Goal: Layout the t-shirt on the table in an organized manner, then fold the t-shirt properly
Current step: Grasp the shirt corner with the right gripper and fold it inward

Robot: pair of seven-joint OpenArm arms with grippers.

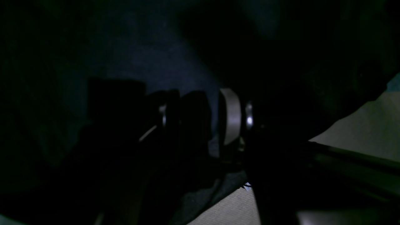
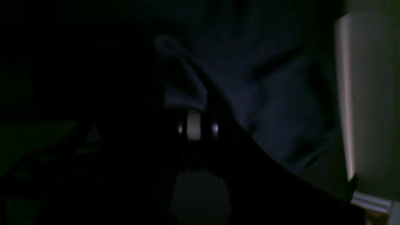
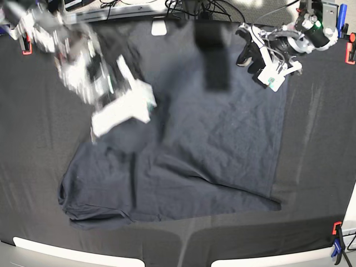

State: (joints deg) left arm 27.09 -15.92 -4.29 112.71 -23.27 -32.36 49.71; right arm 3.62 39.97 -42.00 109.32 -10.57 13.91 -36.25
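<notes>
The dark navy t-shirt lies mostly spread on the black table, with its lower left part bunched. My right gripper is motion-blurred over the shirt's upper left. In the right wrist view this gripper is shut, and a fold of the t-shirt rises from its tips. My left gripper hangs over the shirt's upper right corner. The left wrist view is very dark: the left gripper hangs above the t-shirt, and its jaws are part open.
Red clamps sit at the back corners, and a red and blue clamp at the front right. Cables and gear line the back edge. A dark blurred shadow falls on the shirt's top.
</notes>
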